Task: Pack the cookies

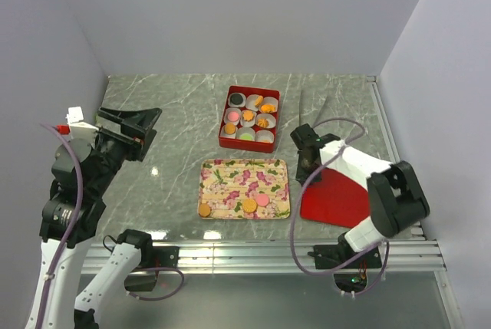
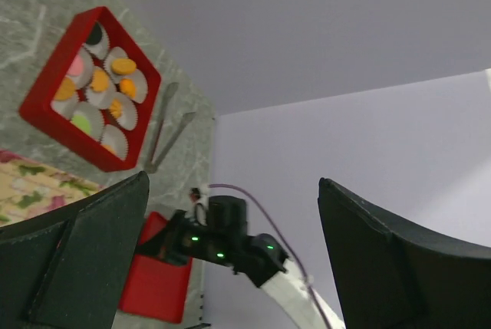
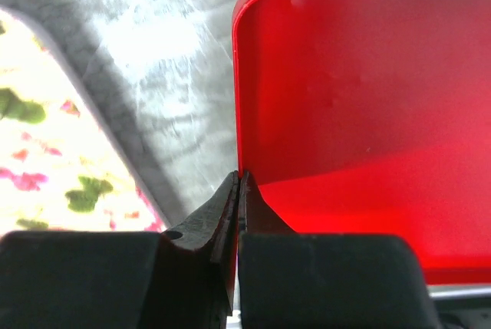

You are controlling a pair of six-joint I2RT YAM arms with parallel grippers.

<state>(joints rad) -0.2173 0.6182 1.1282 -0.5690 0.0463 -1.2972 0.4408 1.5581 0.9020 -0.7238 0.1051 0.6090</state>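
Three cookies (image 1: 249, 205) lie near the front edge of the flowered tray (image 1: 230, 172) in your top view. More sit in paper cups (image 1: 265, 136) in the red box (image 1: 224, 122) behind it. The left gripper (image 1: 142, 131) hangs raised at the left.

Left wrist view: you see its fingers (image 2: 77, 260) standing wide apart.

Right wrist view: the right gripper (image 3: 238, 191) has its fingers pressed together, tips at the left edge of the red lid (image 3: 360, 114).

Cookies (image 1: 268, 107) in box (image 1: 230, 144) behind tray (image 1: 230, 181); lid (image 1: 337, 195) right of tray.

Three cookies (image 1: 249, 205) on one tray (image 1: 230, 179), nine cups (image 1: 265, 136), one box (image 1: 227, 142)
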